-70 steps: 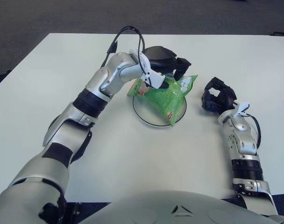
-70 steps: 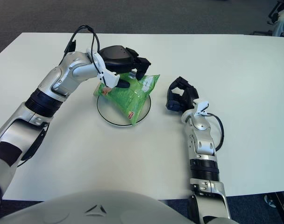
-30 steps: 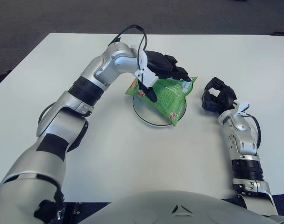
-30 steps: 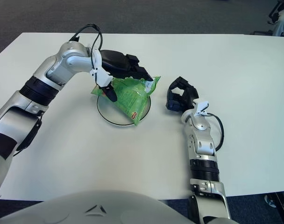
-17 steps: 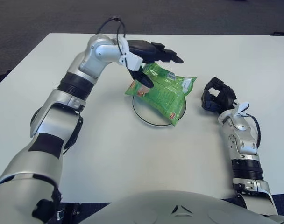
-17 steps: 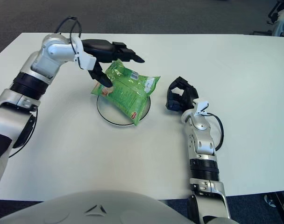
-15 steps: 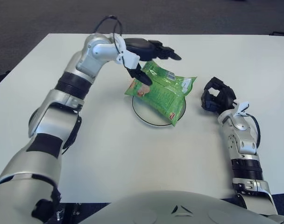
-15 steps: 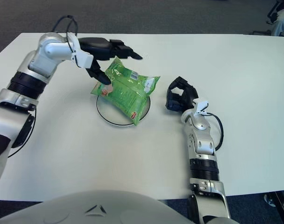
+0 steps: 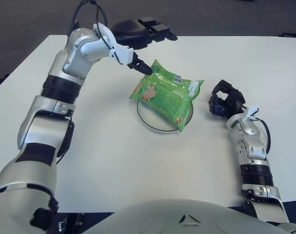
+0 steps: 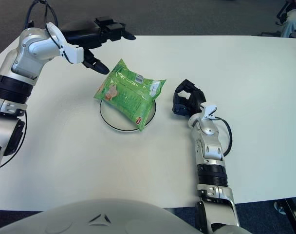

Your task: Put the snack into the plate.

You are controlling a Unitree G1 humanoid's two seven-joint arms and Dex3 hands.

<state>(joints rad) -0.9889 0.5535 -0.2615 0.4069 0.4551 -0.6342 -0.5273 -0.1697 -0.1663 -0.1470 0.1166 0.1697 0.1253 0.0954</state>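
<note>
Up at the far left, the left robot hand [image 9: 144,34] hangs with fingers spread, holding nothing, clear of the crinkly green snack [image 9: 168,93]. It lies across the round white plate [image 9: 148,117], overhanging its rim. The right robot hand [image 9: 224,99] shows curled and unladen right of the plate on the smooth white surface [image 9: 138,165].
</note>
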